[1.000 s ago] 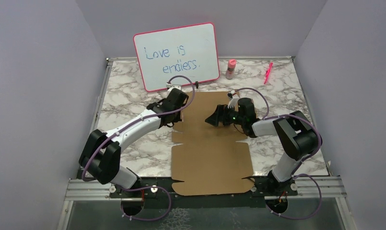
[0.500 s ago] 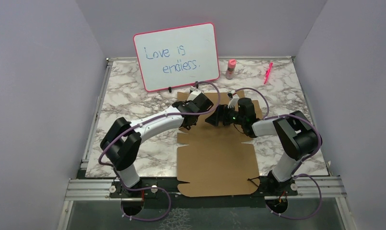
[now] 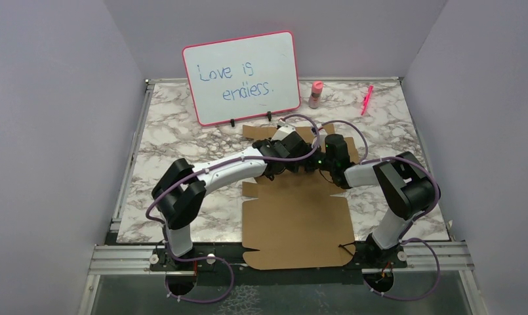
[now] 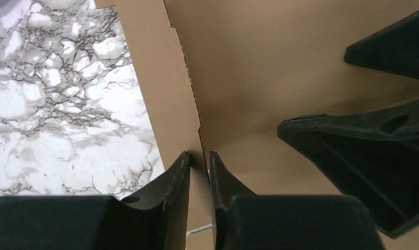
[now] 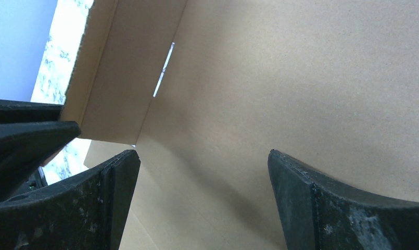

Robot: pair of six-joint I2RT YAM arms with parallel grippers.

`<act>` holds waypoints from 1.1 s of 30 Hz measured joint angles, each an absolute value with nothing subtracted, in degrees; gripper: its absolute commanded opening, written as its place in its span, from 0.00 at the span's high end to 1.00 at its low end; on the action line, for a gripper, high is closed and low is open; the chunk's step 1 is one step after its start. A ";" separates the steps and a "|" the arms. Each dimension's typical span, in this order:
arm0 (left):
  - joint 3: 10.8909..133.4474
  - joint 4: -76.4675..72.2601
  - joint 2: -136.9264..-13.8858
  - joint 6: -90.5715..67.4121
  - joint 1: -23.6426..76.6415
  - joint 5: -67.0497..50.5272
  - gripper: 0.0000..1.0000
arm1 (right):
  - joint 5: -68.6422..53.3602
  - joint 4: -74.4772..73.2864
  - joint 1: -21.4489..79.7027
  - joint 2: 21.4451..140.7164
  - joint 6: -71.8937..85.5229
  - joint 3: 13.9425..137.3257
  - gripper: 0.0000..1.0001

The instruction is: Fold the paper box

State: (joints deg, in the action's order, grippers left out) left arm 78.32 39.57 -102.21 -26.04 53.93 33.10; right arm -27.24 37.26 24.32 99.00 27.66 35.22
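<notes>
left gripper (image 4: 199,154) barely parted astride paper box (image 3: 294,216) flap, grip unclear; right gripper (image 5: 203,154) wide open alongside; whiteboard (image 3: 241,72) behind

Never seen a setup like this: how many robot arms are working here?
2. The left arm reaches in from the near-left edge, the right arm from the near-right; both meet over the far part of the paper box. None appears hidden.
</notes>
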 measured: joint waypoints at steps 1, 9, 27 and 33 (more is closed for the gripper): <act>78.61 39.57 -102.59 -25.98 54.15 33.12 0.79 | -27.14 37.28 24.32 99.00 27.66 35.20 0.00; 80.05 39.51 -104.53 -25.80 55.64 33.08 0.72 | -26.52 37.45 24.34 99.00 28.05 35.11 0.00; 80.34 39.92 -101.34 -23.07 56.27 33.67 0.38 | -24.93 32.95 24.40 94.30 26.35 34.48 0.00; 78.98 35.40 -95.04 -20.97 55.20 33.85 0.26 | -21.54 25.39 24.40 88.36 24.45 35.57 0.00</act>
